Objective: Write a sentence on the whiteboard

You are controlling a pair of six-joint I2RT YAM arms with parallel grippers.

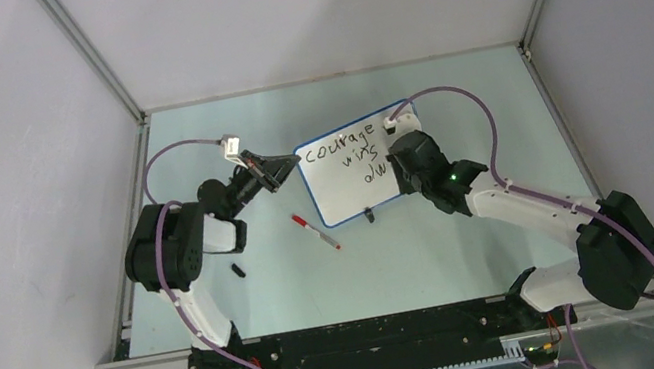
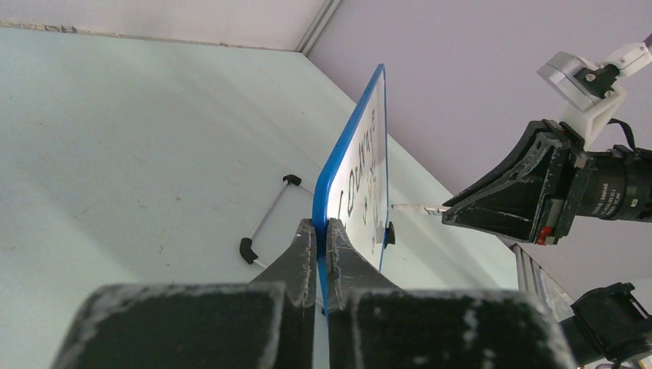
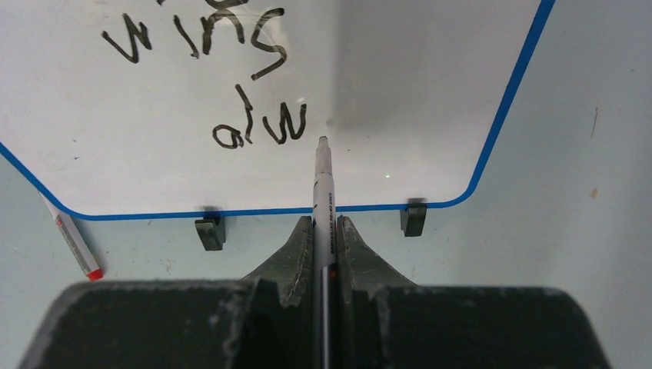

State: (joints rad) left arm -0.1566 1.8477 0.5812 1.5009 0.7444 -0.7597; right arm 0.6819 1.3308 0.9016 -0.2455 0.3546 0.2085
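**Board held at its left edge, pen at the third line**

Orientation: the whiteboard (image 1: pixel 345 193) sits mid-table (image 1: pixel 451 102) between the two arms. In the overhead view its long axis runs left to right, with the right end angled slightly toward the far wall. The written face is turned toward the arms. The left wrist view shows it almost edge-on, propped up rather than flat. Two small black feet (image 3: pixel 209 233) are on its lower edge.

Hands: the left gripper (image 2: pixel 321 231) is clamped on the blue rim at the board's left short edge, one finger on each face. The right gripper (image 3: pixel 323 227) is closed around a white pen (image 3: pixel 324 184). The pen's long axis lines up with the fingers and points at the board face. Its tip sits just right of the last letter written. Whether it touches the surface cannot be told.

Appearance: white face, thin blue rim, rounded corners. The sentence (image 1: pixel 347 148) is in black lowercase on three lines, each stepping further right: "courage", "wins", then only "alw".

Also on the table: a second pen with a red end (image 1: pixel 315 231) lies just in front of the board's lower left corner. A small black piece (image 1: pixel 238 270) lies near the left arm.
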